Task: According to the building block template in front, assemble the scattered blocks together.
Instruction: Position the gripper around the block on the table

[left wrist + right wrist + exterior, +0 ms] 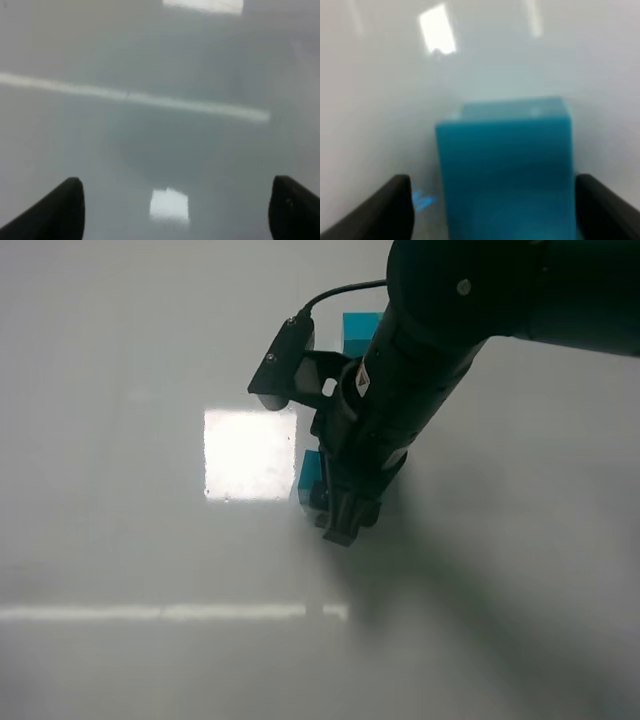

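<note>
My right gripper point(340, 523) reaches across the middle of the table and points down at a blue-teal block point(308, 476). In the right wrist view this block point(505, 170) stands between the fingers point(390, 210) of the right gripper point(492, 212), with a gap on one side, so the jaws are open around it. The template point(358, 328) shows only as a blue-teal piece behind the arm; the rest is hidden. The sea-green block is hidden. My left gripper point(175, 210) is open over bare table and is out of the high view.
A bright square glare patch point(250, 452) lies on the white table just left of the block. A thin light streak point(170, 612) crosses the front. The right arm's dark body point(450, 330) covers the upper right.
</note>
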Controlling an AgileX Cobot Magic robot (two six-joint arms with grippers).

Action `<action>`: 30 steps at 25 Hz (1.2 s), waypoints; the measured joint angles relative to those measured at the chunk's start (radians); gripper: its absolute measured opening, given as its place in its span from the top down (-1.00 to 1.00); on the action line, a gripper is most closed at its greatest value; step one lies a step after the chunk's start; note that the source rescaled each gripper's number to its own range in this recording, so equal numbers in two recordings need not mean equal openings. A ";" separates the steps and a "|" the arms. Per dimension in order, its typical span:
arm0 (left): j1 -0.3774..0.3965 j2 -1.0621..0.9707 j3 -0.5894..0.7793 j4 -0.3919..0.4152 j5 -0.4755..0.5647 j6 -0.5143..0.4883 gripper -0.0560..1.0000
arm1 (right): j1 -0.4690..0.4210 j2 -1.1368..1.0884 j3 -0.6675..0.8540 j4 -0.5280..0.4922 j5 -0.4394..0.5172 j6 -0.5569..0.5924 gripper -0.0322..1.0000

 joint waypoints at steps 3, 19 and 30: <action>0.000 0.000 0.000 0.000 0.000 0.000 -0.51 | 0.000 0.000 0.000 0.000 -0.011 0.002 -0.14; 0.000 0.000 0.000 0.000 0.000 0.000 -0.51 | 0.000 0.000 0.000 -0.010 -0.013 0.032 -0.11; 0.000 0.000 0.000 0.000 -0.001 0.000 -0.51 | 0.000 0.004 0.000 -0.027 -0.013 0.068 -0.09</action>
